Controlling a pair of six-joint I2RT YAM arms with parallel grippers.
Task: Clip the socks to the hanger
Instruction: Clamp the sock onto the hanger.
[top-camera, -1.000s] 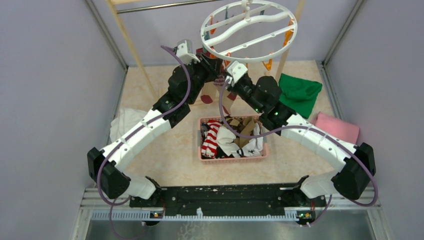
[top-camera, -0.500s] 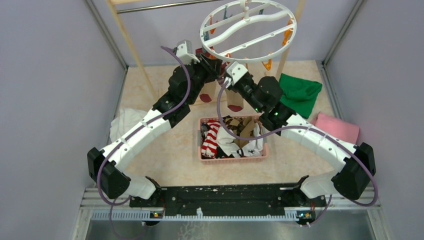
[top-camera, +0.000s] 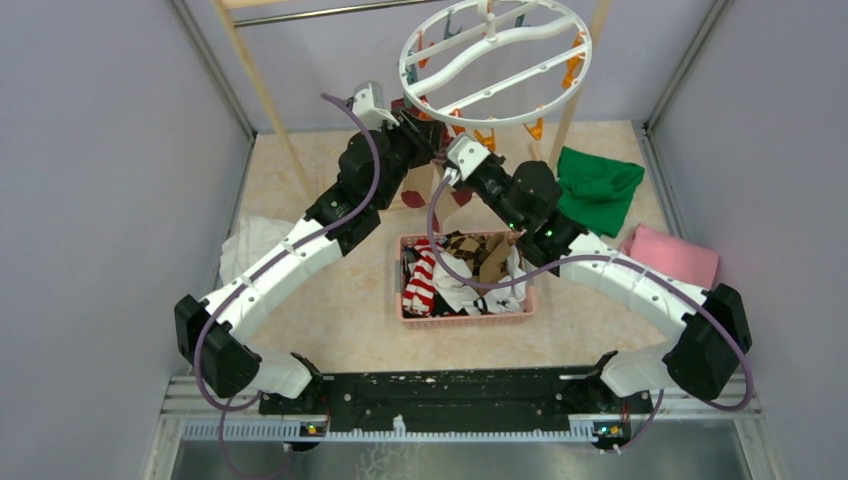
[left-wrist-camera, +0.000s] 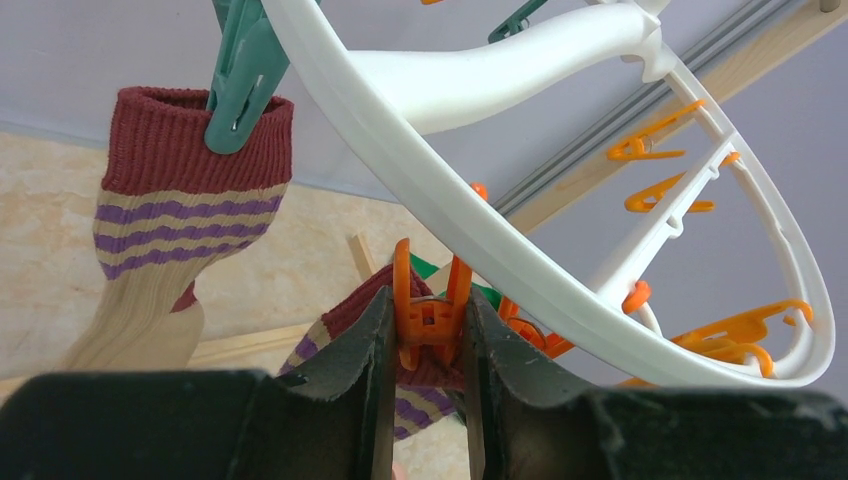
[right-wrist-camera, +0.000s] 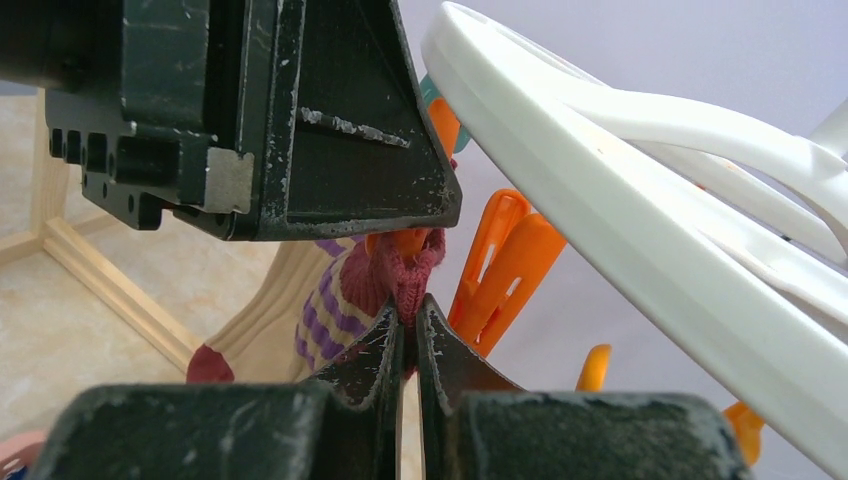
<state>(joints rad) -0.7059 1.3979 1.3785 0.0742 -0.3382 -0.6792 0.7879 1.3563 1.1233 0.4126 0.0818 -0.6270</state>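
Note:
The hanger (top-camera: 403, 68), a white ring with orange and teal pegs, hangs at the back. My left gripper (left-wrist-camera: 425, 330) is shut on an orange peg (left-wrist-camera: 430, 310) under the ring (left-wrist-camera: 480, 220), squeezing its handles. My right gripper (right-wrist-camera: 410, 315) is shut on the maroon cuff of a tan, purple-striped sock (right-wrist-camera: 345, 300) and holds that cuff up against the peg, just below the left gripper (right-wrist-camera: 300, 110). A matching sock (left-wrist-camera: 180, 200) hangs from a teal peg (left-wrist-camera: 240, 80). In the top view the left gripper (top-camera: 425, 135) and right gripper (top-camera: 445, 150) meet beneath the ring.
A pink basket (top-camera: 465, 312) holding more socks sits mid-table. A green cloth (top-camera: 598, 185) and a pink cloth (top-camera: 672, 255) lie to the right, a white cloth (top-camera: 245, 245) to the left. Wooden rack posts (top-camera: 265, 95) stand behind the arms.
My right arm has barely moved, holding the dangling sock at the peg in the left gripper. The left arm has stayed put, and the ring has swayed slightly.

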